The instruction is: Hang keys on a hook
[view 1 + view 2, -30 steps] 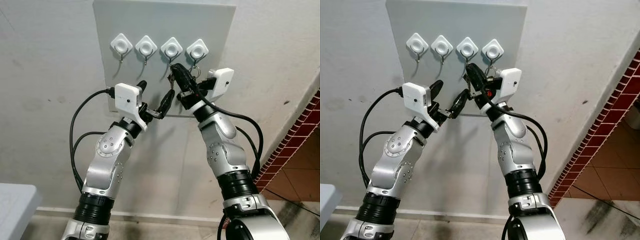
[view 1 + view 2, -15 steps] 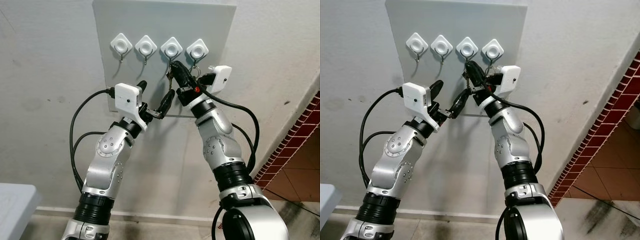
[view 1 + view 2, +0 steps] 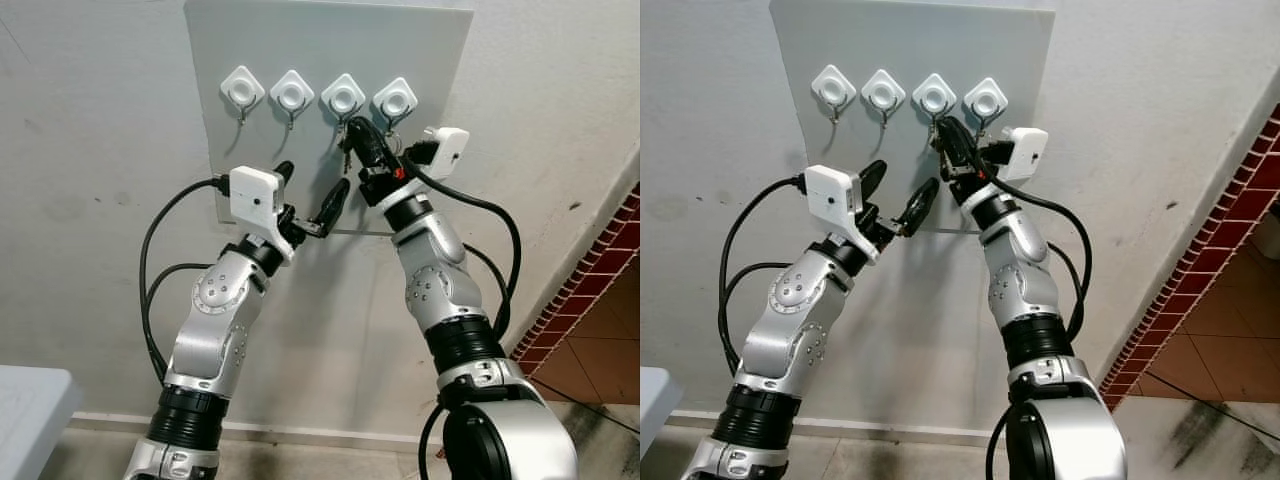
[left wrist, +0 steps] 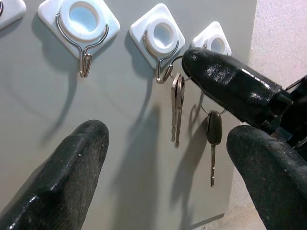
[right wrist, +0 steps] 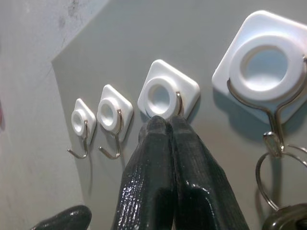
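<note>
At the third hook (image 4: 164, 73), the right gripper (image 5: 167, 125) holds its jaws together.
Keys (image 4: 176, 108) hang just below its fingertips; left gripper (image 3: 312, 200) jaws apart.

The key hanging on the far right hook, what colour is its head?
Black, on a silver blade; the key shows best in the left wrist view.

Grey board (image 3: 330, 45) on the wall carried four white hooks.
Silver keys (image 4: 177, 108) hung from the right gripper by the third hook (image 4: 162, 38); a black-headed key (image 4: 214, 129) dangled off the fourth hook (image 4: 212, 44).

A home's wall corner: plaster wall (image 3: 90, 150), hook board (image 3: 320, 40), tiled floor (image 3: 600, 360).
</note>
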Available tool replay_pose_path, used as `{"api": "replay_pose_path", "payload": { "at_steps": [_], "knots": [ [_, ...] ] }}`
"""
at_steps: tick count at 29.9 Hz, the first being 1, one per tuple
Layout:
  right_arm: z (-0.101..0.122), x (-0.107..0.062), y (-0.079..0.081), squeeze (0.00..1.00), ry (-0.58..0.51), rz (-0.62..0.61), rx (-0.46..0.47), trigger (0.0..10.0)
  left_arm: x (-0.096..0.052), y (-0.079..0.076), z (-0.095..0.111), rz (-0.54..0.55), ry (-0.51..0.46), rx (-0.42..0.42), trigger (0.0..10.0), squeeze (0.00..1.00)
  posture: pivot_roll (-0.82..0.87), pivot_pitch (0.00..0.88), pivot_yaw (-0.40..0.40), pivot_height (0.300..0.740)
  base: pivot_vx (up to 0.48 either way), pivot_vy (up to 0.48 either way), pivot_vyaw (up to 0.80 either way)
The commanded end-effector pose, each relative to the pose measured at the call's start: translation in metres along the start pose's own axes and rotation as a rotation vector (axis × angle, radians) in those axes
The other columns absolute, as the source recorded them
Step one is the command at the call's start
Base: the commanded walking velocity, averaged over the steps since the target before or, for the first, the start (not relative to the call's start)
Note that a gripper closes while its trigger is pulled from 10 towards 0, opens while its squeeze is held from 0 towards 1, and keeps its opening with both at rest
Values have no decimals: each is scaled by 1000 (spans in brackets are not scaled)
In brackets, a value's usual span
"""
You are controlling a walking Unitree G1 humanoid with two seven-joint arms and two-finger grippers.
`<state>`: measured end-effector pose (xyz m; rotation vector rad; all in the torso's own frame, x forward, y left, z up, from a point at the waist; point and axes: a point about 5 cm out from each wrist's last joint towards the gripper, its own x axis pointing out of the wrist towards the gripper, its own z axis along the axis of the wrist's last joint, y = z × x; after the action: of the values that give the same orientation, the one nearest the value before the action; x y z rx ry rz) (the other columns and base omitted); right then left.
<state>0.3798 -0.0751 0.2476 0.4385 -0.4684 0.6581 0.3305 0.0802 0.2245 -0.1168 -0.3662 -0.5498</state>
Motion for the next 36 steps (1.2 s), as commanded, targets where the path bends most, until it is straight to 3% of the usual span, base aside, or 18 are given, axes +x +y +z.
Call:
{"api": "replay_pose_path", "payload": {
  "at_steps": [1,14,24,33,34,35,36],
  "knots": [
    [2,4,1,0,3,21,-12,10000,2,-1,5,-6,-13,8,10000,0,-26,0,-28,740,0,0,0],
    [-6,1,3,0,31,39,-14,10000,1,-1,5,-3,-12,-3,10000,0,-28,0,-25,740,0,0,0],
    [-20,-4,-1,0,131,5,-58,10000,1,0,6,3,-14,-8,10000,0,-26,0,-27,740,0,0,0],
    [-21,-2,3,0,123,34,-48,10000,1,-1,5,-4,-11,-12,10000,0,-28,0,-23,740,0,0,0],
    [-21,-2,3,0,122,34,-51,10000,1,0,5,-1,-11,-21,10000,855,-28,0,-23,740,0,0,0],
    [-21,-2,3,0,121,34,-53,10000,1,0,5,1,-12,-30,10000,1000,-28,0,-23,740,0,0,0],
    [-20,-2,2,0,122,33,-55,10000,1,0,5,-1,-13,-37,10000,1000,-28,0,-23,740,0,0,0]
  ]
}}
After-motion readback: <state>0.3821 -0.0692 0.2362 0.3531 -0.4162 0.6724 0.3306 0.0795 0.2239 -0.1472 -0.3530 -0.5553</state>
